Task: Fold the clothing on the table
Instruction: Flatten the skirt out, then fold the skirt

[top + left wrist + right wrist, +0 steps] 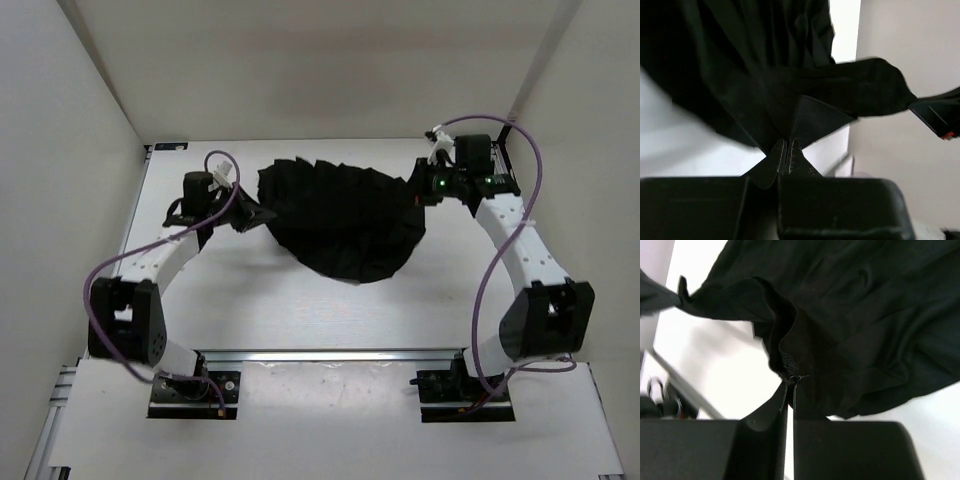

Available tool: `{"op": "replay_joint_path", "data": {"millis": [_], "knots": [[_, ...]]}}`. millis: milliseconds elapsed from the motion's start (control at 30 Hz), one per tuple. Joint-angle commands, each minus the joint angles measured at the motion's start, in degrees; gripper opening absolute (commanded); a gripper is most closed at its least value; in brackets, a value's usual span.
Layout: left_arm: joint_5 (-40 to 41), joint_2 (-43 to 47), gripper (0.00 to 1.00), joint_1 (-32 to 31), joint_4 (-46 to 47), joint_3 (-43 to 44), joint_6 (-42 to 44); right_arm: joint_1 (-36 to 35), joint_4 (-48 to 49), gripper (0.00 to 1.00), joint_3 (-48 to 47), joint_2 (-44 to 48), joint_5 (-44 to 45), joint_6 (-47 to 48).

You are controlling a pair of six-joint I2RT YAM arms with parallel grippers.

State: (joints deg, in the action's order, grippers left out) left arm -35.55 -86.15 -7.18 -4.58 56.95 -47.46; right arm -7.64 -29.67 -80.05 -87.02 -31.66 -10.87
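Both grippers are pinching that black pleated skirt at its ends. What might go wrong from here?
1. The left gripper and the right gripper each hold only a thin edge of the clothing at their very tips, so it may slip out under a pull.
2. Its pleated middle sags between them over the table and might bunch instead of folding flat.
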Motion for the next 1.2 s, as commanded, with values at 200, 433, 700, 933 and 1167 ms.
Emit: {"op": "replay_joint_path", "data": {"millis": [200, 433, 700, 933, 1167], "knots": [[-13.0, 23.9, 0.0, -2.8, -3.9, 10.2, 0.5, -17.4, 1.8, 0.0, 7.0, 31.3, 16.3, 5.1], [-5.3, 20.1, 0.0, -2.3, -13.6, 19.5, 6.4, -4.1, 6.5, 0.0, 7.5, 30.5, 10.1, 0.9], [-0.9, 0.6, 0.0, -0.6, -7.9, 14.4, 4.5, 7.1, 19.4, 0.0, 9.8, 7.7, -0.4, -6.0], [-3.0, -21.8, 0.0, -0.6, -5.6, 39.8, 1.1, 6.1, 17.1, 0.01, -11.3, -8.7, 0.4, -3.9], [-8.1, -21.1, 0.0, 2.6, 2.6, 52.8, -8.1, 6.9, 17.7, 0.01, -24.4, -4.6, 1.2, -1.2]]}}
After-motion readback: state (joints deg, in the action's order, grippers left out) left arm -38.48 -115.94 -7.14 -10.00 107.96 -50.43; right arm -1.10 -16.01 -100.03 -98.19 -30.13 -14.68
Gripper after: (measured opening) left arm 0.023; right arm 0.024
